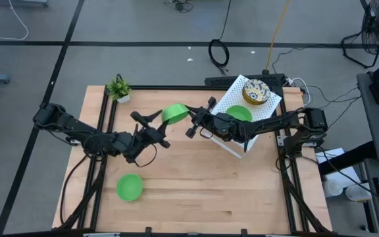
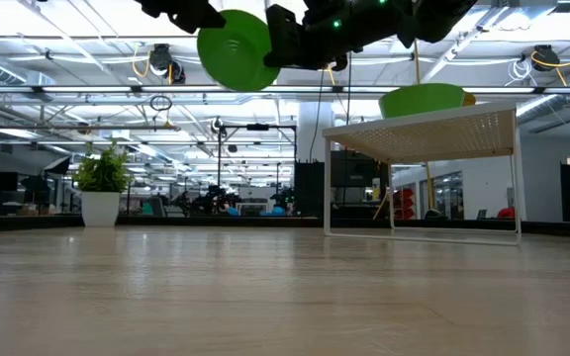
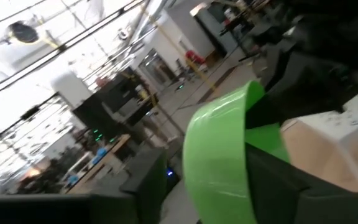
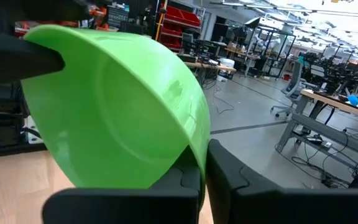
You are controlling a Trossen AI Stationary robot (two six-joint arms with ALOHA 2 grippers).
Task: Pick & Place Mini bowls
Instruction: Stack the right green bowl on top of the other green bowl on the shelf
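My right gripper is clamped tight on the rim of a plain green mini bowl, and in the right wrist view I see its two dark fingers pinching the bowl's edge, with the bowl tipped on its side and held up in the air above the middle of the table. From the low view the same bowl hangs high, its inside turned toward the camera. My left gripper sits right at the other side of that bowl, its fingers spread apart around the rim rather than squeezing it; through the left wrist view the green rim fills the space just ahead of my fingers, though I cannot tell whether they touch it. Moving outward, a white perforated rack stands on the table's far right part, behind my right arm; on it rest a second green mini bowl and, farther back, a cream-white mini bowl with blue and yellow pattern. A third green mini bowl lies upright on the wooden table, near the front left, well apart from both grippers. A small potted plant stands at the table's far left corner.
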